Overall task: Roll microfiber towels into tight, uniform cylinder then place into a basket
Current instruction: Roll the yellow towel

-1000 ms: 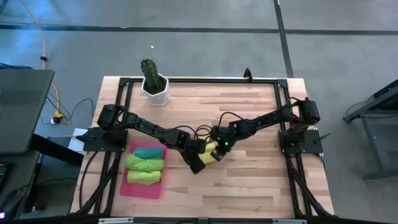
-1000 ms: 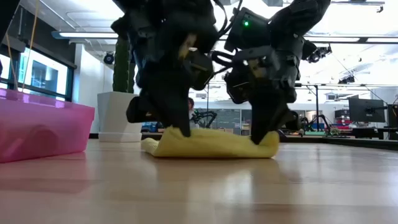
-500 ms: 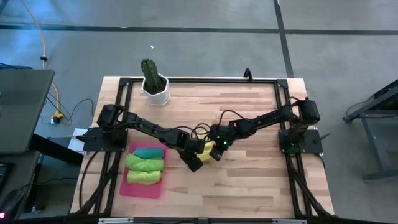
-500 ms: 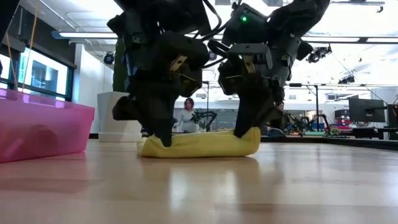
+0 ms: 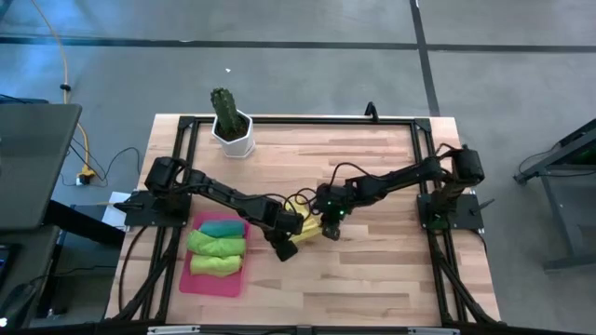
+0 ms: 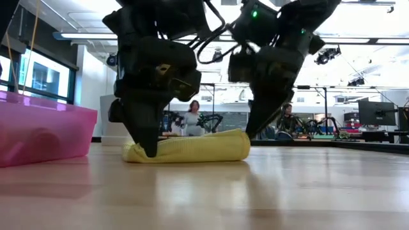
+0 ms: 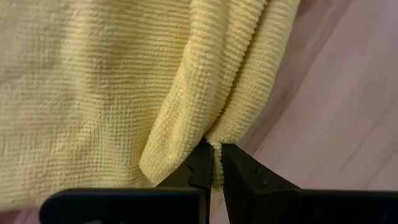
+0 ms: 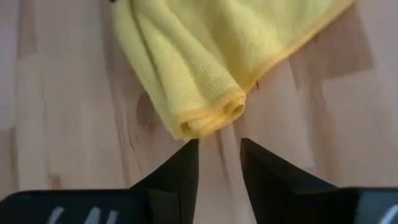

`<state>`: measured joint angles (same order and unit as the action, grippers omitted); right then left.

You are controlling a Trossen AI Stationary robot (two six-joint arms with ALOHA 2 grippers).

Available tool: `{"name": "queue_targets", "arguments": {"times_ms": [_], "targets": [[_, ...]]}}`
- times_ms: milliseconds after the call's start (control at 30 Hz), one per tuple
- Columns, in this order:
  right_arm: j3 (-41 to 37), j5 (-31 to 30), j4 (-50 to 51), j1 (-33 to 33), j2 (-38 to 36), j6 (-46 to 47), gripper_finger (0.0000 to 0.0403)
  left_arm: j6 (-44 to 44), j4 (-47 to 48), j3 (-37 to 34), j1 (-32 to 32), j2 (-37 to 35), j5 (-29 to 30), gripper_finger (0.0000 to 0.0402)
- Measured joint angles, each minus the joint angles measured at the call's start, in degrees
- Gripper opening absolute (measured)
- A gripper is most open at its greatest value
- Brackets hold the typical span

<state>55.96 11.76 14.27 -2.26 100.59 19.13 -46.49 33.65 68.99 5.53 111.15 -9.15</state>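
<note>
Yellow towel [image 6: 192,147] is seen lying rolled on the counter [image 5: 372,270], near its middle, just right of the basket [image 5: 183,281]. One end of the roll is pinched by the left claw [image 7: 211,163], whose jaws are pressed together on a fold of the cloth's edge; prob. that end is gripped so the roll can be kept tight while the rolling goes on. The other end is not held: the right claw [image 8: 219,148] is spread w/ a gap between its fingers, and the coiled end of the roll sits just ahead of them, apart from both fingertips. That end looks to have been let go on purpose, judged from the open jaws, so the right claw can take a new grip and go on rolling the towel. Three rolls are already laid side by side in the basket: teal towel [image 5: 222,226], green towel [image 5: 217,245], lime green towel [image 5: 215,264], so approx. one placement is left. As for pose, the left arm is stretched out from its base at the counter's left edge, reaching diagonally to the centre, wrist tipped steeply down so the claw meets the cloth at counter level. The right arm is extended from the right side, elbow bent, its claw [image 6: 255,124] angled down over the roll's far end and raised slightly off it. A cactus pot [image 5: 231,130] stands at the back, well apart from the work.
</note>
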Motion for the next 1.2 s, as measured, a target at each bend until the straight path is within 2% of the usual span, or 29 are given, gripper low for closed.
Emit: {"name": "queue_targets", "arguments": {"times_ms": [100,233,367,467,533,667,967,1200], "targets": [[0.00,-2.04,0.65,-1.52,-2.13,-10.67,0.0111,3.88,-0.04,0.00,0.23,0.00,0.41,0.0012],[0.02,-6.31,0.51,-7.58,-2.83,-29.62,0.0101,7.43,-0.07,0.00,-0.27,0.02,0.55,0.0012],[0.09,-15.16,-0.57,-13.87,-2.69,-41.27,0.0092,7.72,-0.10,-0.02,-1.25,0.07,-0.31,0.0012],[0.11,-23.42,-2.17,-16.98,-2.53,-42.79,0.0090,7.72,-0.17,-0.04,-1.80,0.07,-0.65,0.0012],[0.17,-25.20,-3.81,-17.91,-2.05,-42.79,0.0091,7.72,-0.18,-0.04,-2.05,0.07,-0.76,0.0012],[0.17,-23.67,-7.91,-18.19,-0.07,-41.98,0.0110,7.72,-0.25,-0.04,-2.09,0.09,-1.14,0.0012],[0.22,-24.12,-10.08,-15.97,4.33,-41.27,0.0205,7.72,-0.33,-0.04,-2.11,0.13,-2.01,0.0012],[0.35,-24.86,-11.46,-13.80,7.84,-41.67,0.0208,7.72,-0.42,-0.04,-2.11,0.13,-2.22,0.0012]]}}
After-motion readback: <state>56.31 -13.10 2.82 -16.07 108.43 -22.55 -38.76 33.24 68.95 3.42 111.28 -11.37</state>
